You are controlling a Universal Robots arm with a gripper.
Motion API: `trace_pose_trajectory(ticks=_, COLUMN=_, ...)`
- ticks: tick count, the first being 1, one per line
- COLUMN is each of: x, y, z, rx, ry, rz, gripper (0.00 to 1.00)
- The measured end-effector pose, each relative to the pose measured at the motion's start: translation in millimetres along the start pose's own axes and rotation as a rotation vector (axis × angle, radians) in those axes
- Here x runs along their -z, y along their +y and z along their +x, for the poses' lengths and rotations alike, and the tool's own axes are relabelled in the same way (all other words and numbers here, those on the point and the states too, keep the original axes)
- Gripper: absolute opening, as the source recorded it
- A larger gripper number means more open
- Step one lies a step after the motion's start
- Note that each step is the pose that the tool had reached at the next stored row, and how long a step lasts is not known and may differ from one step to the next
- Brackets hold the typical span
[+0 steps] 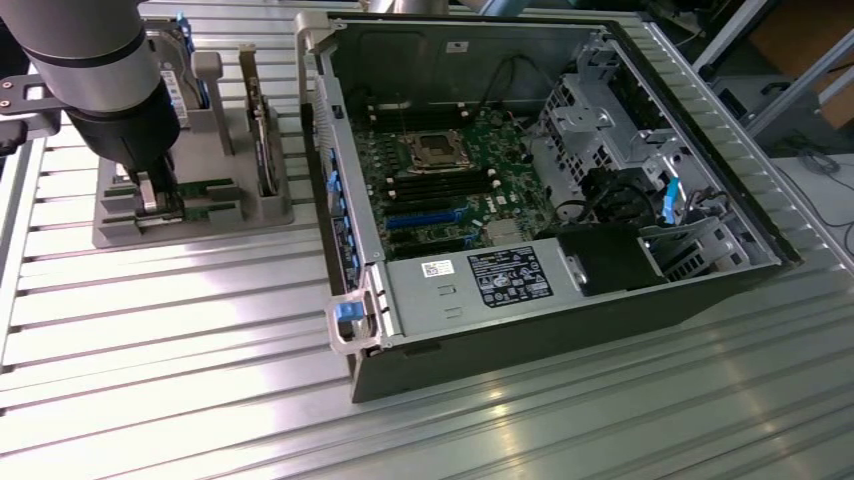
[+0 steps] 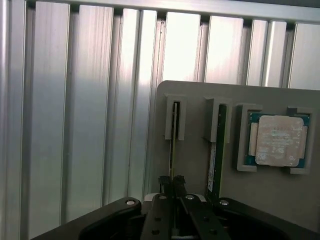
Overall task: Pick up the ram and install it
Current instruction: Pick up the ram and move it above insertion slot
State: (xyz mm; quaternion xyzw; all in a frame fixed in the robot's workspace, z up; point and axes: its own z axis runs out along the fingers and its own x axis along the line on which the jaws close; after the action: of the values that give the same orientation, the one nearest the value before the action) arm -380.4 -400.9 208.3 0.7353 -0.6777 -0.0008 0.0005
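Black hand [image 2: 172, 181] is closed on the thin edge of the ram [image 2: 173, 142], which stands in a slot of the grey holder [image 2: 195, 165]; just beside stands a second ram [image 2: 220, 125], then a silver processor [image 2: 278, 140], all on the ribbed metal bench [image 2: 75, 125].
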Motion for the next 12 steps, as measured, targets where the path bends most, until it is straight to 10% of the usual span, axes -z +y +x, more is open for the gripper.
trace_pose_trajectory(ticks=12, x=3.8, y=0.0, z=0.0, rx=0.0, ry=0.0, rz=0.0, gripper=0.13)
